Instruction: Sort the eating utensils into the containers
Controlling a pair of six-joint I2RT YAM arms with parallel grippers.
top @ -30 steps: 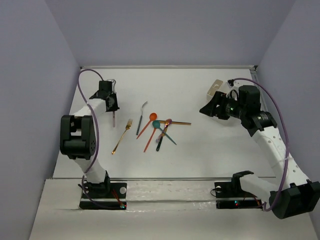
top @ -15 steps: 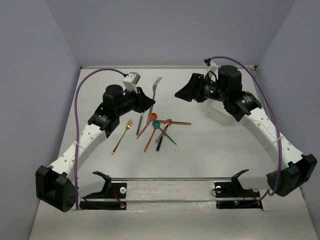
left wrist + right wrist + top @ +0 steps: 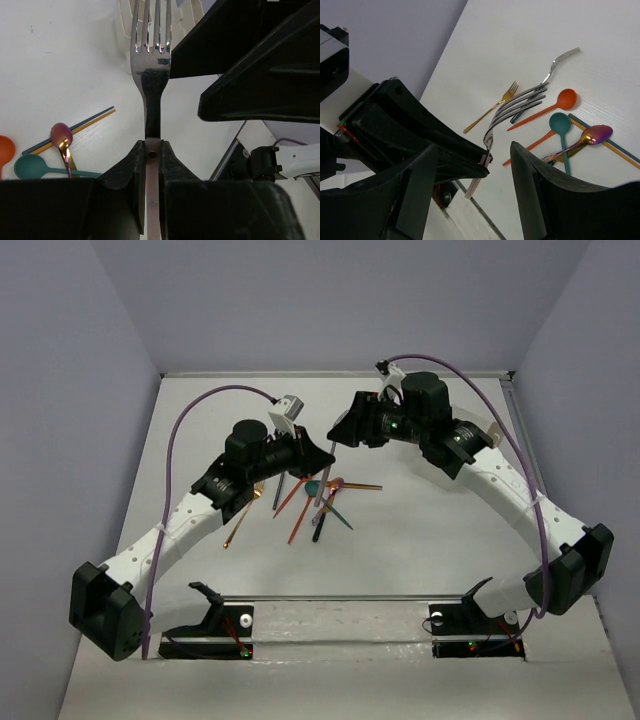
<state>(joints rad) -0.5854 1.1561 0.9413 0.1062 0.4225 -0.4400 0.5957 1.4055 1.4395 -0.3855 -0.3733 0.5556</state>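
Fork (image 3: 151,75), mirror-bright silver, four tines, pinched between left jaws.

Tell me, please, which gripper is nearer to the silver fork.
Left. The left gripper is shut on the handle of the silver fork, whose tines point away from it. The right gripper faces the fork from the tine side with its jaws open, apparently not touching it.

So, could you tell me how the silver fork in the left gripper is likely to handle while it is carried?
The silver fork looks like polished metal, so probably stiff and fairly heavy for its size. Its glossy handle may be slippery, and the left gripper pinches only that narrow handle, tines far ahead, so it could pivot or slide.
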